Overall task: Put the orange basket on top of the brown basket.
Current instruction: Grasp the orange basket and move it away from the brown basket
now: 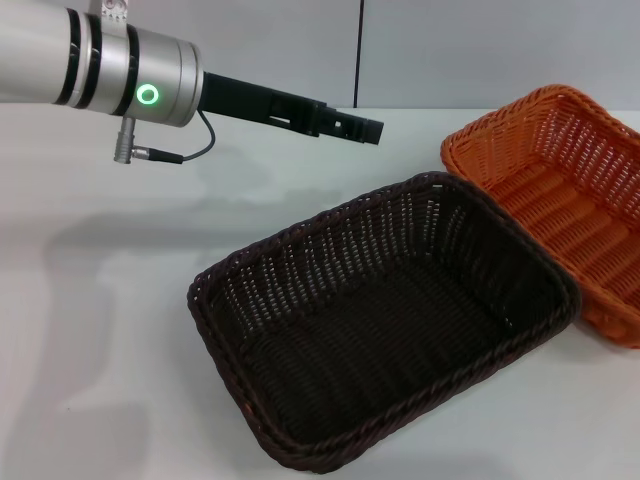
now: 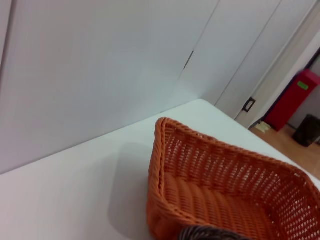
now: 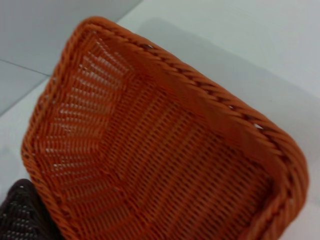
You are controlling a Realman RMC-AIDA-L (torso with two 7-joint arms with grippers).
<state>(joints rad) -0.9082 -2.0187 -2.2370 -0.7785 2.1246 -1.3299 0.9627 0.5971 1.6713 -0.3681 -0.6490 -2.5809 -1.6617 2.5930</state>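
The orange basket (image 1: 560, 190) sat on the table (image 1: 100, 300) touching the brown basket (image 1: 380, 320) — not stacked. The left end effector (image 1: 372, 130) hovered above the table, holding nothing; whether its fingers were open I cannot tell — the right end effector was out of view.

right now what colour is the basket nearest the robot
Very dark brown, near black; the brown basket shows best in the head view.

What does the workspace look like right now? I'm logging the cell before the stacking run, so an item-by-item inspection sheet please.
Surface: white table, bare apart from the baskets.
Job's things: orange basket on the table, empty, beside the brown basket, also empty; not stacked.
Clutter: nothing seen.
Grippers: left pincer in the air behind the brown basket, holding nothing; right pincer not visible, its camera looks into the orange basket.
Cables: short grey cable looped at the left wrist.
Surroundings: pale wall panels; red bin on the floor.
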